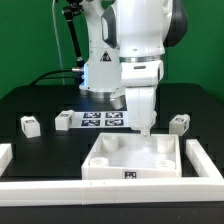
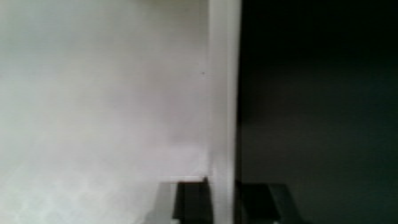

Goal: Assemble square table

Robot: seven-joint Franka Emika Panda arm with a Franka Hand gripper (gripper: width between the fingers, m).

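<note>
The pincer (image 1: 147,128) is clamping narrowly onto the tabletop's (image 1: 105,168) far rim. A leg (image 1: 180,122) is sitting on the bench (image 1: 30,100) near the tabletop's far corner.

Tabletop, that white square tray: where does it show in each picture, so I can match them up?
Exterior view: the tabletop sits low in the centre of the picture.
Wrist view: it is the pale half of the picture, seen very close.
Shared landmark: its rim, the raised edge that the jaws are clamped on.
</note>
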